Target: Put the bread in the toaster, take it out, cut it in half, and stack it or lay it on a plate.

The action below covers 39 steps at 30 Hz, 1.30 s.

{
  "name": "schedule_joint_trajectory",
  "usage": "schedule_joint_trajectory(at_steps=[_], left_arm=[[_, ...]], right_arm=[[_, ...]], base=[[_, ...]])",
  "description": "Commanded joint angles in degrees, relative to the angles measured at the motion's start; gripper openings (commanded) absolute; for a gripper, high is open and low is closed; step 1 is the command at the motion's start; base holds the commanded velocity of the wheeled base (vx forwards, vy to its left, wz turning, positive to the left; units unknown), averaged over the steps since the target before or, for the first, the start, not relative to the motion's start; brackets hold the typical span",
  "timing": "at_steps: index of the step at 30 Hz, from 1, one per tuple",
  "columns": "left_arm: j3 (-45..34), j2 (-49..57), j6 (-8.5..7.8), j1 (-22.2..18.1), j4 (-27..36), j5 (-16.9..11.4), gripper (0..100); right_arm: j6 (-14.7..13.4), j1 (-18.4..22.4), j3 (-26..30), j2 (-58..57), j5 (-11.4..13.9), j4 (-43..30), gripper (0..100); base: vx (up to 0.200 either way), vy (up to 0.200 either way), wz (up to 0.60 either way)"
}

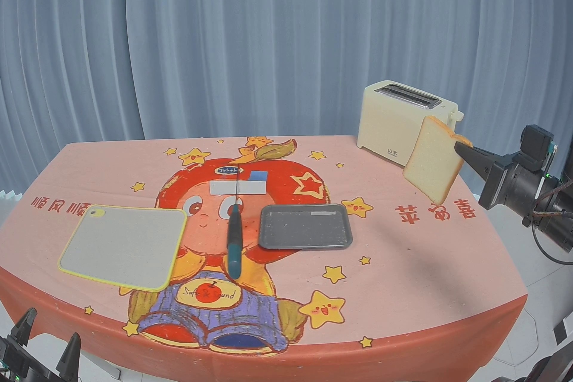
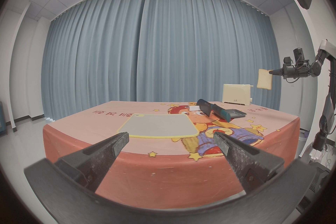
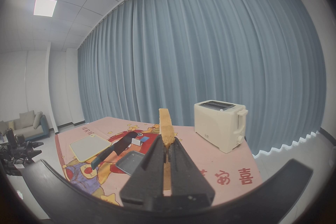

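While gripping bread (image 1: pixel 434 162), the right end effector (image 1: pixel 461 147) hangs beside the toaster (image 1: pixel 399 117).
Bread upright, whole; left end effector (image 2: pixel 171 138) wide open.

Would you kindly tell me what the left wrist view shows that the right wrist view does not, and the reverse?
Left wrist view's own: the left gripper close up, fingers open, and the broad face of the bread, held in the air near the toaster by the right gripper. Right wrist view's own: the toaster's top slots, the bread edge-on between shut fingers, and a sofa in the room behind. Shared: the table, cutting board, knife, grey tray, toaster and bread.
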<state>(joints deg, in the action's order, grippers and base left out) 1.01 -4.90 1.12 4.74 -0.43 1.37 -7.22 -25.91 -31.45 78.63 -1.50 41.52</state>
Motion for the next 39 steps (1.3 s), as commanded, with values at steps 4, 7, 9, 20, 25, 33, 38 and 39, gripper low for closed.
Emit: schedule_joint_trajectory(at_steps=[4,7,9,20,25,33,38,39], left_arm=[[-1.0,0.0,0.02,0.0,0.0,0.0,100],[-1.0,0.0,0.02,0.0,0.0,0.0,100],[-1.0,0.0,0.02,0.0,0.0,0.0,100],[-1.0,0.0,0.02,0.0,0.0,0.0,100],[-1.0,0.0,-0.15,0.0,0.0,0.0,100],[-1.0,-0.1,-0.15,0.0,0.0,0.0,100],[-1.0,0.0,-0.15,0.0,0.0,0.0,100],[-1.0,0.0,-0.15,0.0,0.0,0.0,100]], right_arm=[[0.0,-0.2,0.1,0.1,0.0,0.0,0],[-0.1,-1.3,0.3,0.1,-0.1,0.0,0],[-0.1,-1.9,0.5,0.1,-0.3,0.1,0],[-0.1,-3.4,0.6,-0.1,-1.7,0.1,0],[-0.1,-3.5,0.7,0.1,-1.7,0.1,0],[-0.1,-3.5,0.7,-0.1,-1.7,0.1,0],[0.0,-3.5,0.7,-0.1,-1.7,0.1,0],[0.0,-3.5,0.7,-0.1,-1.7,0.1,0]], base=[[0.0,0.2,0.0],[0.0,0.2,0.0],[0.0,0.2,0.0],[0.0,0.2,0.0],[0.0,0.04,0.0],[-0.075,0.0,0.0],[-0.2,0.0,0.0],[-0.2,0.0,0.0]])
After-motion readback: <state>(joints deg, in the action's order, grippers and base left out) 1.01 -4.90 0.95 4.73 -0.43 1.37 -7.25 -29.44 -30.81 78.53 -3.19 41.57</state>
